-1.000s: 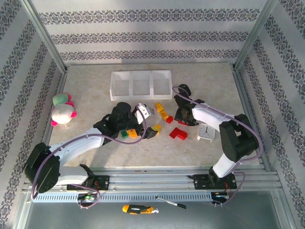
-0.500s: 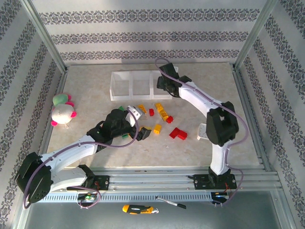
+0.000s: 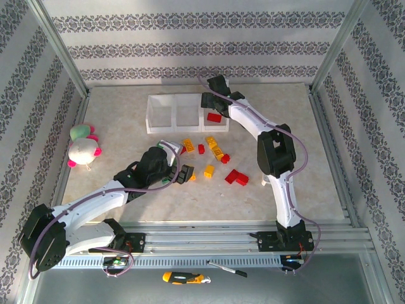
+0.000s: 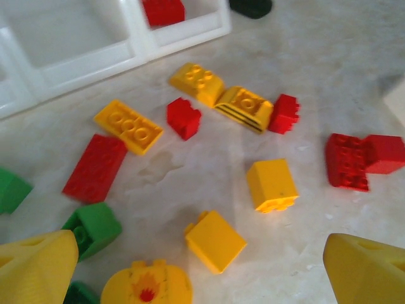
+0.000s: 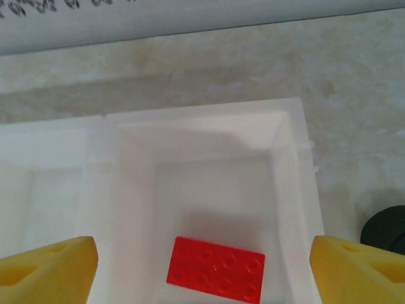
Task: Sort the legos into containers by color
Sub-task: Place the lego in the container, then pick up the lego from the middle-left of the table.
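**A:** Where is the right gripper point(image 5: 202, 266)?

**B:** It is over the right-end compartment of the tray point(image 3: 149, 115). Its fingers are spread wide with nothing between them. One red brick point(image 3: 214, 117) lies flat on that compartment's floor. I see no bricks in the other two compartments.

**A:** And the left gripper point(image 4: 202, 272)?

**B:** It is on the near side of the tray, well above the loose legos point(image 4: 128, 125) on the bench point(image 3: 304, 126). It is equally wide and empty. In its camera view, a yellow brick point(image 4: 215, 240) sits roughly between its fingers, and a green brick point(image 4: 95, 225) is just beside the left finger.

**A:** What are the hazards?

**B:** There are three.
- **Double pick:** With the fingers that wide over a crowded patch, the left gripper could close on yellow and green together, or shove a neighbour aside. A mixed pair would put the wrong colour in a compartment.
- **Tray shift:** The right gripper's fingers seem to straddle the compartment close to the tray's walls. A careless pull-back could catch a wall and slide the tray, which would throw off later drops.
- **Arm contact:** The left arm is over the strip just near of the tray, and the right gripper is over the tray. A yellow delivery would take the left arm toward the right one, so contact is possible.

**A:** How far along is the task?

**B:** It looks early. One brick is in the tray and most are still out.
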